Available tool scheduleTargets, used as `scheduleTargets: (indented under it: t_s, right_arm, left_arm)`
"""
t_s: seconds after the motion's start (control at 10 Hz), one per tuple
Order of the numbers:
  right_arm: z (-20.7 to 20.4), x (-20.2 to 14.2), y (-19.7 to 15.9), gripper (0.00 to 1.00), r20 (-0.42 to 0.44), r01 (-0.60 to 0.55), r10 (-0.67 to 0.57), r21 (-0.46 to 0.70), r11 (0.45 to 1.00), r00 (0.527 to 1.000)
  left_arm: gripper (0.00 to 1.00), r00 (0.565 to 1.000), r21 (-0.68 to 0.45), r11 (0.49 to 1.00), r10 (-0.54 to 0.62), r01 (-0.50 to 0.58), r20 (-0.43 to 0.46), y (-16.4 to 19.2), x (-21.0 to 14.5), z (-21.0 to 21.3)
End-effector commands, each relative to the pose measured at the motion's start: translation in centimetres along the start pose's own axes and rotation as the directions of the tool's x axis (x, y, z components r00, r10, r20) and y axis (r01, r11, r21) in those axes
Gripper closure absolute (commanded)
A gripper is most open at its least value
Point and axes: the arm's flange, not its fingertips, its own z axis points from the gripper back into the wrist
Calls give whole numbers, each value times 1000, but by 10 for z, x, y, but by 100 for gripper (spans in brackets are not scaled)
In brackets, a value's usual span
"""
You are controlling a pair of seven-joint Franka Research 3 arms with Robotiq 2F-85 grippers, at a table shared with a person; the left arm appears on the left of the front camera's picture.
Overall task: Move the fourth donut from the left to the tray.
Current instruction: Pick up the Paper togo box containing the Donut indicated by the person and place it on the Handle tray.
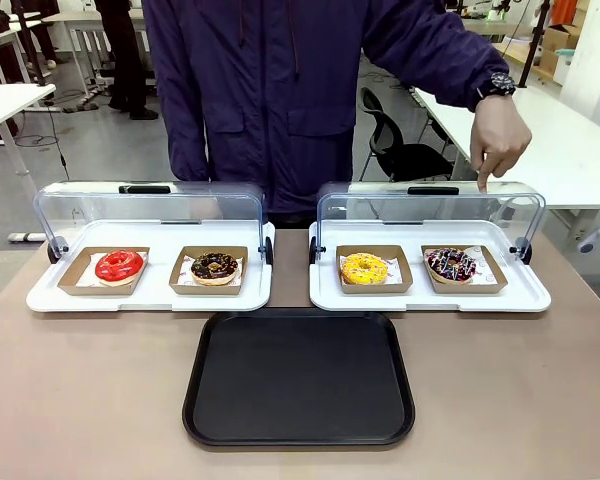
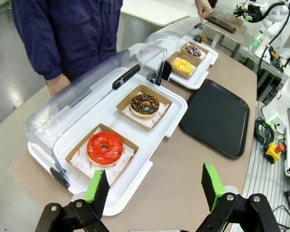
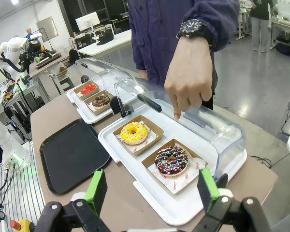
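So the right gripper (image 3: 152,191) has its green pads spread wide with nothing between them, and it hangs well up, back from the near edge of the white display tray (image 3: 183,205). The fourth donut (image 3: 171,160), chocolate icing with pink and white streaks, sits almost dead ahead in the right wrist view, just a touch right of the midline between the pads. It's in its brown cardboard holder (image 3: 199,157), next to the yellow donut (image 3: 134,133). The clear lid (image 3: 203,121) is rolled back behind it, so the approach from the robot's side looks open.

A ring has no real long axis, but the holder is squarish and sits cornerwise to the pads. My guess is the wrist needs a bit of roll.

The person's hand (image 3: 188,77) is pointing a finger down right over that lid, so it's close to the reach path.

The black tray (image 3: 72,154) lies toward the middle of the table, empty.

The left gripper (image 2: 154,183) is wide and empty too, but it's way over by the red donut (image 2: 105,147). The right arm is clearly the nearer one.
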Motion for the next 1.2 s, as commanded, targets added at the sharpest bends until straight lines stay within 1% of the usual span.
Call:
scheduleTargets:
  t_s: [0.0, 0.1, 0.2, 0.3, 0.4, 0.5, 0.6, 0.7, 0.8, 0.9, 1.0, 1.1]
  right_arm:
    - [-2, 2, -3, 0, 31, -23, 23, -3, 1000, 999]
    - [0, 0, 0, 0, 0, 0, 0, 0, 1000, 1000]
    - [-10, 14, 0, 0, -65, -63, 64, 20, 998, 996]
    - [-26, 30, 4, 0, -145, -132, 139, 56, 990, 980]
    - [-37, 40, 7, 0, -197, -174, 184, 64, 983, 963]
    - [-56, 52, 12, 0, -272, -232, 251, 101, 967, 929]
    - [-75, 58, 16, 0, -350, -282, 312, 137, 950, 883]
    - [-96, 59, 24, 0, -428, -320, 374, 194, 927, 823]
    - [-122, 57, 34, 0, -501, -370, 453, 262, 891, 737]
    - [-148, 52, 41, 0, -559, -413, 505, 293, 862, 658]
    - [-174, 40, 45, 0, -626, -409, 505, 306, 860, 593]
    - [-194, 27, 47, 0, -668, -423, 520, 322, 847, 533]
  left_arm:
    - [0, 1000, -11, 1000, -17, 17, 7, 0, 1, 2]
    - [0, 1000, -11, 1000, -17, 17, 7, 0, 1, 2]
    - [0, 1000, -11, 1000, -17, 17, 7, 0, 1, 2]
    - [0, 1000, -11, 1000, -17, 17, 7, 0, 1, 2]
    - [0, 1000, -11, 1000, -17, 17, 7, 0, 1, 2]
    - [0, 1000, -11, 1000, -17, 17, 7, 0, 1, 2]
    - [0, 1000, -11, 1000, -17, 17, 7, 0, 1, 2]
    - [0, 1000, -11, 1000, -17, 17, 7, 0, 1, 2]
    - [0, 1000, -11, 1000, -17, 17, 7, 0, 1, 2]
    - [0, 1000, -11, 1000, -17, 17, 7, 0, 1, 2]
    - [0, 1000, -11, 1000, -17, 17, 7, 0, 1, 2]
    - [0, 1000, -11, 1000, -17, 17, 7, 0, 1, 2]
